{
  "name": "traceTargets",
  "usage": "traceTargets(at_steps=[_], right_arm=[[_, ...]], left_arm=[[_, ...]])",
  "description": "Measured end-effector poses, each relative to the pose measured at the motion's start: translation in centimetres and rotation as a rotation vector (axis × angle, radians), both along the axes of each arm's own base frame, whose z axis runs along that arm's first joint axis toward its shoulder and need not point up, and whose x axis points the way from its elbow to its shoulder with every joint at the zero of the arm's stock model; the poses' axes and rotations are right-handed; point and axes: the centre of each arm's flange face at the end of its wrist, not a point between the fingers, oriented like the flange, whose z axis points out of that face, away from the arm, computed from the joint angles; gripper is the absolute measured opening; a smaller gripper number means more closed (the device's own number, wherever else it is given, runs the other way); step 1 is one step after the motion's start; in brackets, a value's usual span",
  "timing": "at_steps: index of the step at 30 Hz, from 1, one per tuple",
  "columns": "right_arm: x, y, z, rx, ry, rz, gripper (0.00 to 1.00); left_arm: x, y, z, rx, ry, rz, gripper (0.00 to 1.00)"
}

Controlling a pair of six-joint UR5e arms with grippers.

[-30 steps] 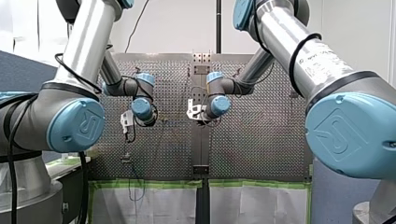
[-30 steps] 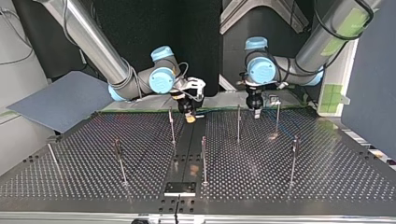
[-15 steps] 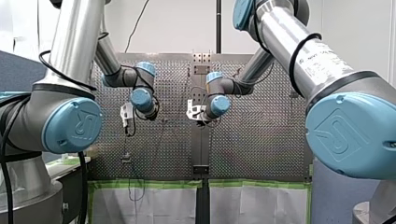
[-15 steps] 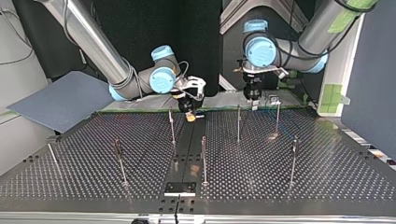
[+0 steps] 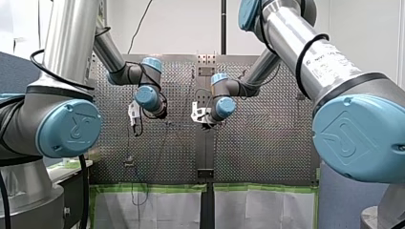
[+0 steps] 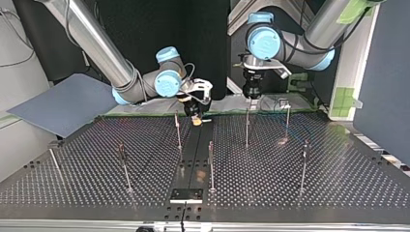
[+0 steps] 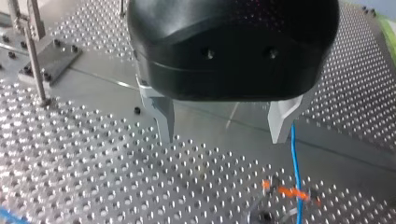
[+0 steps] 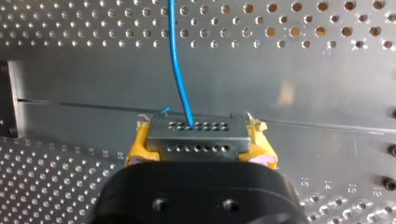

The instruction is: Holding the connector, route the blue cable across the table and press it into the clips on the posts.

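My right gripper (image 8: 198, 156) is shut with its yellow pads (image 8: 140, 149) on a grey multi-hole connector (image 8: 196, 137). A thin blue cable (image 8: 177, 60) runs out of the connector over the perforated plate. In the top view this gripper (image 6: 197, 121) hangs low at the table's far middle. My left gripper (image 7: 224, 135) stands open above the plate, its metal fingers (image 7: 163, 116) wide apart with nothing between them. The blue cable (image 7: 295, 172) passes just beside one finger. In the top view my left gripper (image 6: 251, 94) hovers above a thin post (image 6: 247, 126).
Several thin metal posts (image 6: 211, 164) stand upright across the perforated table (image 6: 338, 188). A small dark plate (image 6: 186, 195) lies at its near edge. Orange marks (image 7: 285, 190) sit by the cable under my left gripper. A grey board (image 6: 63, 104) leans at the top view's left.
My left gripper has risen from table level and shifted toward the top view's left, staying open. My right arm has not moved.
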Motion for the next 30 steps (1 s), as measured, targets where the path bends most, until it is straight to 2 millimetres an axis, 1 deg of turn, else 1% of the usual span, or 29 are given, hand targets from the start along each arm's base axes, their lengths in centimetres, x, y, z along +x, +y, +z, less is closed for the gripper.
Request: traceTargets(at_steps=[7,12,17,19,22,30], right_arm=[[-0.3,-0.4,0.1,-0.002,0.0,-0.007,0.0],[-0.3,-0.5,0.4,-0.007,0.0,-0.007,0.0],[-0.3,-0.4,1.9,-0.021,-0.014,-0.006,0.0],[-0.3,-0.3,2.3,-0.025,-0.018,-0.006,0.0],[-0.3,-0.2,2.6,-0.027,-0.02,-0.004,0.0],[-0.1,0.3,2.7,-0.019,-0.013,0.001,0.0]], left_arm=[[-0.3,-1.4,-0.2,-0.019,-0.01,-0.053,1.0],[0.1,-2.1,-1.7,-0.03,0.0,-0.081,1.0],[0.6,-2.6,-3.7,-0.032,0.009,-0.087,1.0],[0.9,-2.7,-4.0,-0.041,0.002,-0.088,1.0],[1.3,-2.9,-3.9,-0.056,-0.011,-0.087,1.0],[2.7,-3.5,-2.9,-0.073,-0.042,-0.091,1.0]])
